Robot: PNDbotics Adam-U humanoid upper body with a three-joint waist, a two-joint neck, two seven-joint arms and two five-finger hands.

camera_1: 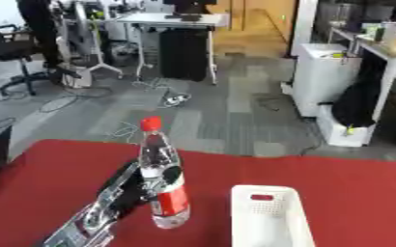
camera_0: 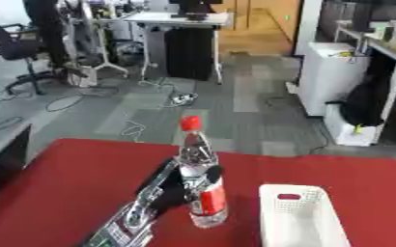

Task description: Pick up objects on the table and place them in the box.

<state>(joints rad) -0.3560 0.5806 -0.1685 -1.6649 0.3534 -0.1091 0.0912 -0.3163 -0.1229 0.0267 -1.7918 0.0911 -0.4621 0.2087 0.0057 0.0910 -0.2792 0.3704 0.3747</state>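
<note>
- Left eye view: a clear plastic bottle (camera_0: 203,183) with a red cap and red label was held above the red worktop (camera_0: 75,183), long axis tilted slightly, cap pointing up, just left of the white perforated box (camera_0: 301,217).
- Right eye view: the left hand (camera_1: 138,185) had its fingers curled round the bottle's middle from the left; the right hand did not show.

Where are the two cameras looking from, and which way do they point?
Left eye view: sits in the robot's head, looking down and forward over the red table; the left robot hand is wrapped round the bottle.
Right eye view: sits in the head too, facing the same way; the same arm shows.
Both share the bottle, the white box and the office floor beyond.
</note>
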